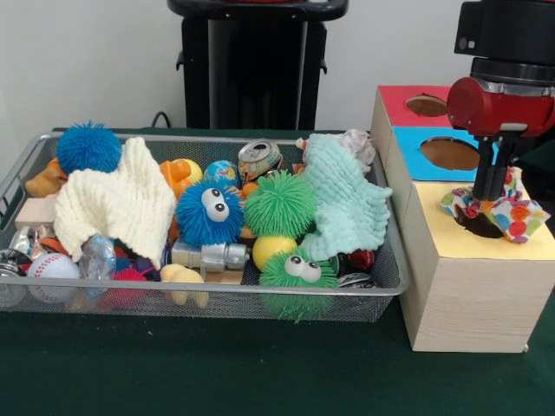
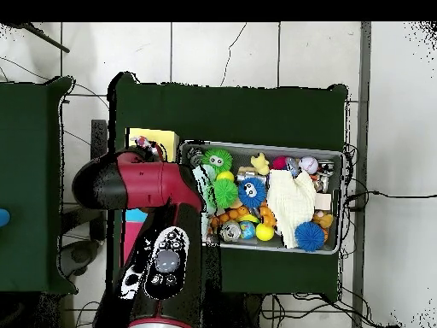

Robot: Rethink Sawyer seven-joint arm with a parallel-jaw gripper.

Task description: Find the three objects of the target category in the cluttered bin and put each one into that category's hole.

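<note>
Robot gripper [image 1: 488,192] w/ fingers pinched on polka-dot wrapper [image 1: 499,214], which lies crumpled over the hole [image 1: 479,225] in the yellow box top [image 1: 486,243], right of the wire bin [image 1: 381,286].

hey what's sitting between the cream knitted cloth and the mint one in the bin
In the front view, a blue spiky ball with eyes and a green spiky ball.
</note>
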